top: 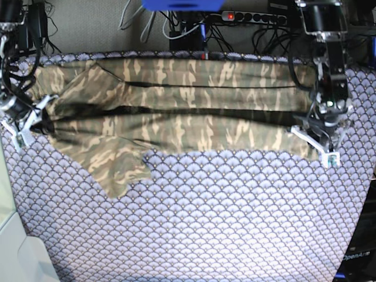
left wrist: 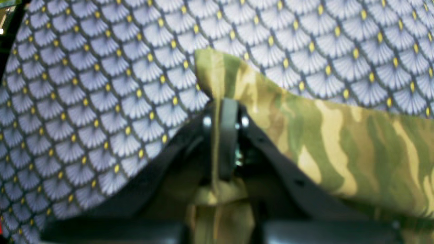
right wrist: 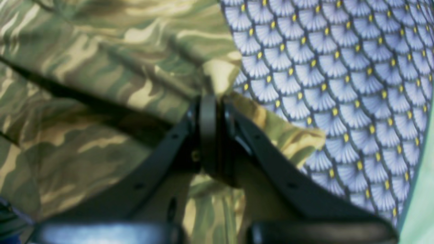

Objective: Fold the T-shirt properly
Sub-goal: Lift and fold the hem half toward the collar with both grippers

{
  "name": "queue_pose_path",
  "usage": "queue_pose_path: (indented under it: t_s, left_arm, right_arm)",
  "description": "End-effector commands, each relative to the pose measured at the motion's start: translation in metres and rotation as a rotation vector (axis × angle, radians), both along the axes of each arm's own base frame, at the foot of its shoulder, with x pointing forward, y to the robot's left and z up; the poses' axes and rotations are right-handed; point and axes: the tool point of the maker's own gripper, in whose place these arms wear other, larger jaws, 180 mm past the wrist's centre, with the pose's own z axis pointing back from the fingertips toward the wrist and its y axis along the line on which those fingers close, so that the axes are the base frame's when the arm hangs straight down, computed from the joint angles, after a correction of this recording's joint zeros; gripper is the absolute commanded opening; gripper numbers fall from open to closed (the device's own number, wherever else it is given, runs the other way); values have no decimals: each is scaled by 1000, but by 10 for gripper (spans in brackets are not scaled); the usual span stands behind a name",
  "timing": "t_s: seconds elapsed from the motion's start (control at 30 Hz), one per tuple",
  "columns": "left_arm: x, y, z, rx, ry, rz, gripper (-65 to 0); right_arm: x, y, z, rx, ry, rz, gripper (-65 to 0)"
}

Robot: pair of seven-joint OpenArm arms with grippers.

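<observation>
In the base view, the camouflage T-shirt point(top: 176, 111) lies stretched sideways across the far part of the table, folded lengthwise in long creases. One sleeve point(top: 120, 167) sticks out toward the front left. My left gripper point(top: 310, 126) is shut on the shirt's end on the right of the base view; in the left wrist view point(left wrist: 223, 105) its jaws pinch a fold of the cloth point(left wrist: 339, 145). My right gripper point(top: 40, 117) is shut on the shirt's end on the left of the base view; in the right wrist view point(right wrist: 210, 98) the jaws close on bunched cloth point(right wrist: 101, 67).
The purple-white scallop tablecloth point(top: 205, 217) covers the whole table. In the base view, a power strip and cables point(top: 258, 17) run behind the back edge. A pale surface point(top: 17, 247) lies beyond the table's left front edge in that view.
</observation>
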Motion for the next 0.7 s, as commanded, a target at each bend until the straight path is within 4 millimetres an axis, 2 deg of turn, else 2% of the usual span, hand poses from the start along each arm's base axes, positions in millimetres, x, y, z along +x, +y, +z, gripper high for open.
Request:
queue_pose_path:
  t_s: [0.0,0.07,0.2,0.33,0.47,0.67]
  left_arm:
    - [4,6,13,30,-41,-1,-637]
    - [-3,6,11,36,-33,-4,-637]
    - [-16,3,9,46,-20,-16,-637]
    - [-24,21,17,53,-39,34,-637]
    - [-27,34,17,61,-35,69,-637]
    - [-27,36,18,74,-31,60,-637]
  right_arm:
    - [4,-6,17,-11,-50,-1,-644]
    - [-2,-8,17,-7,-52,-19,-644]
    - [-16,-25,14,-6,-48,-91,-644]
    - [-30,-32,8,-15,-19,-109,-644]
    - [-39,-33,4,-15,0,-113,-644]
    - [-53,-27,-8,7,32,-120,-644]
